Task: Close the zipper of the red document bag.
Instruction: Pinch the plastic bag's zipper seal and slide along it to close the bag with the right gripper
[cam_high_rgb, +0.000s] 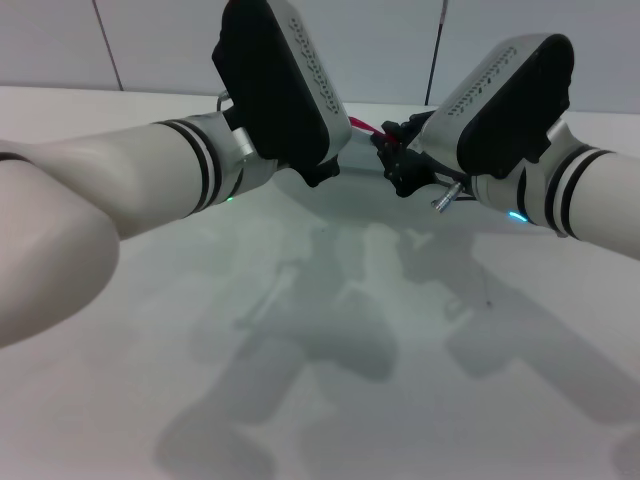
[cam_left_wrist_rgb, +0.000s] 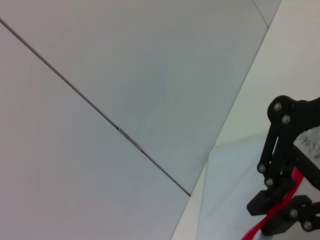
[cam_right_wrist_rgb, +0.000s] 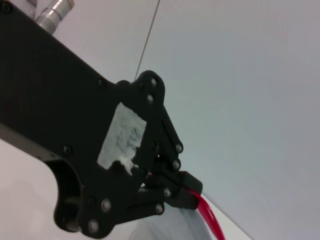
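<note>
Both arms reach forward over the white worktop (cam_high_rgb: 300, 400), wrists close together at the far middle. The red document bag (cam_high_rgb: 350, 185) is held up there, pale and translucent, mostly hidden behind the two wrists. Its zipper (cam_high_rgb: 366, 128) shows as a thin red strip along the far edge, between the arms.

Right hand (cam_high_rgb: 396, 160) sits at the zipper; in the right wrist view its black fingers (cam_right_wrist_rgb: 187, 192) are clenched on the red strip (cam_right_wrist_rgb: 210, 220), which runs out from the tips. Left wrist view shows the left hand (cam_left_wrist_rgb: 280, 210) pinching the zipper (cam_left_wrist_rgb: 272, 212) at the bag's edge (cam_left_wrist_rgb: 225, 200).

Left hand (cam_high_rgb: 315, 172) is raised at the far middle, beside the right hand, grasping the zipper. Slider tab not discernible.
</note>
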